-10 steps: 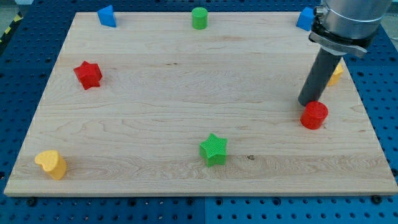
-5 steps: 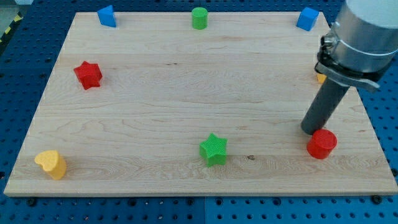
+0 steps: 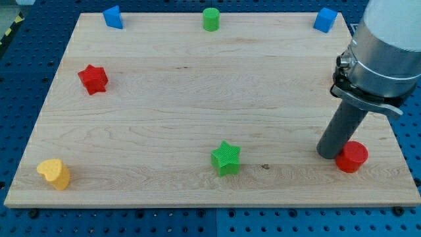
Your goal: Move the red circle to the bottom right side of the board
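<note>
My tip (image 3: 327,155) down on the board (image 3: 171,99), touching the red circle (image 3: 352,157) on its 9 o'clock side. No gripper on this rig, just the dark rod, so nothing to call open or closed; nothing held, contact only

Red circle sits near the board's bottom right corner, around 4 o'clock from board centre, just inside the view's right edge of the wood and a little above the bottom edge. Fully on the board, upright

Other blocks, all well apart from tip and circle:
- green star (image 3: 226,158) at about 6 o'clock from centre, near the bottom edge, at 9 o'clock from the tip
- yellow block (image 3: 54,174) at about 8 o'clock, bottom left corner; shape unclear, roughly heart-like
- red star (image 3: 93,79) at about 9 to 10 o'clock, near the left edge
- blue block (image 3: 113,16) at about 11 o'clock, top left corner; shape not clear
- green cylinder (image 3: 210,19) at 12 o'clock, on the top edge
- blue cube (image 3: 324,20) at about 1 o'clock, top right corner

Arm body (image 3: 380,59) hangs over the right edge of the board, at 12 to 1 o'clock from the tip, hiding that part of the wood
</note>
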